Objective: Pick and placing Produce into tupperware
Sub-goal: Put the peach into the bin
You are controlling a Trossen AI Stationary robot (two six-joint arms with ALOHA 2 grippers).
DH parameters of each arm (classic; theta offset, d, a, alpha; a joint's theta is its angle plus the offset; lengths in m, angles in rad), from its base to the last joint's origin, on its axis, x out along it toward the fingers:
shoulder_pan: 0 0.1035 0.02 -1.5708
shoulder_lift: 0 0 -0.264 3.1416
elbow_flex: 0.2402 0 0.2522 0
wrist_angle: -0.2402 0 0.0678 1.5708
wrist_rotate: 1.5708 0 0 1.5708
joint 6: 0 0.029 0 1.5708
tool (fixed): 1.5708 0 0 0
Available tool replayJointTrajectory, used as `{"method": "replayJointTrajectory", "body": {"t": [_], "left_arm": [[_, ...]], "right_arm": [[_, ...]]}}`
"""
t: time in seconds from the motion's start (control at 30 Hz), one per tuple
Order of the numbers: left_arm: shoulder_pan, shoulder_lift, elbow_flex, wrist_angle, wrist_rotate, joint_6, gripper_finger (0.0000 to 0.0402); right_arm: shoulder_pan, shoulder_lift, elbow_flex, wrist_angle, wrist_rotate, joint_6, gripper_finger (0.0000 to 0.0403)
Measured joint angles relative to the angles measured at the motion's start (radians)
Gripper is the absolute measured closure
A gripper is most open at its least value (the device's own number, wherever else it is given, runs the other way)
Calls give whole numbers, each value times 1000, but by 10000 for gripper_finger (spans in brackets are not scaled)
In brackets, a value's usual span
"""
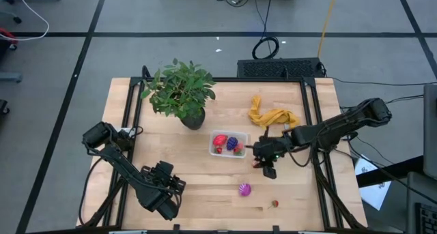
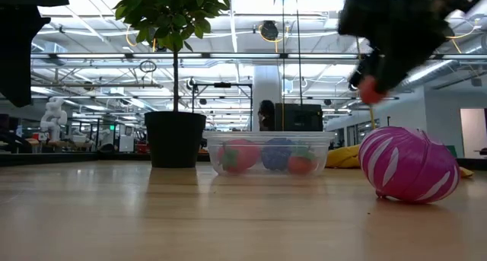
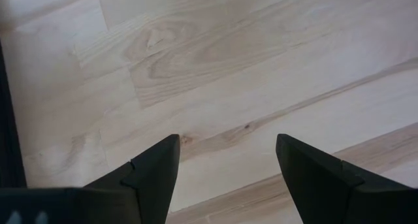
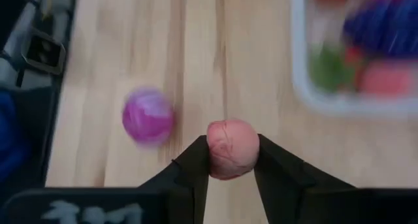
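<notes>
The clear tupperware [image 1: 229, 145] stands mid-table and holds red and purple produce [image 2: 264, 155]. Just to its right my right gripper [image 1: 268, 168] is shut on a pink fruit [image 4: 232, 149], above the table. A magenta striped fruit [image 1: 244, 189] lies on the wood nearer the front edge and shows large in the low view [image 2: 409, 163]. A small red strawberry piece [image 1: 275, 203] lies right of it. My left gripper [image 3: 225, 145] hovers open over bare wood at the front left [image 1: 166, 195]. My right gripper pinches the pink fruit by its two opposite sides [image 4: 213, 152] between the ends of its two fingers [image 4: 274, 164]. The fingers slant down, coming from the table's right side. The fruit [image 2: 370, 90] hangs lifted clear of the table.
A potted green plant [image 1: 181, 94] stands at the back left of the tupperware. A mustard-yellow cloth [image 1: 273, 117] lies at the back right. Black rails [image 1: 315, 125] run along the table's sides. Bare wood lies between the two arms at the front.
</notes>
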Motion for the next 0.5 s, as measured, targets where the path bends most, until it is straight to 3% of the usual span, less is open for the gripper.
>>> {"method": "replayJointTrajectory", "body": {"t": [0.27, 0.5], "left_arm": [[0, 0, 0, 0, 0, 7, 144], [0, 0, 0, -1, 0, 8, 144]], "right_arm": [[-125, 18, 105, 4, 1, -182, 282], [-208, 171, 238, -28, -49, -313, 276]]}}
